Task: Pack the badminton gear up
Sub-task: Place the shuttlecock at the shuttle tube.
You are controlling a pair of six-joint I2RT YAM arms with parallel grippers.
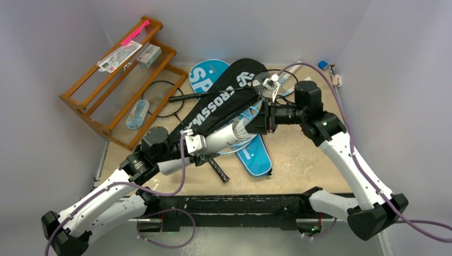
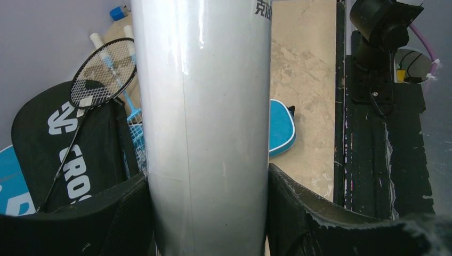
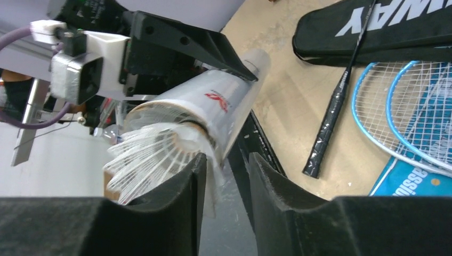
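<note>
My left gripper [image 1: 205, 145] is shut on the long white tube [image 1: 224, 137], which it holds off the table with the mouth toward the right; the tube fills the left wrist view [image 2: 208, 106]. A white shuttlecock [image 3: 149, 152] sticks out of the tube's mouth [image 3: 213, 101]. My right gripper [image 3: 226, 162] is at that mouth, narrowly open with nothing between the jaws; its left finger touches the feather skirt. The black CROSSWAY cover [image 1: 224, 96], blue covers [image 1: 205, 74], light-blue rackets [image 3: 405, 106] and a black racket [image 1: 160, 98] lie on the table behind.
A wooden rack [image 1: 106, 90] stands at the back left with packaged items [image 1: 125, 50] and a pink stick on it. Small objects [image 1: 322, 65] lie in the back right corner. The black arm-base bar [image 1: 234, 205] runs along the near edge. Grey walls enclose the table.
</note>
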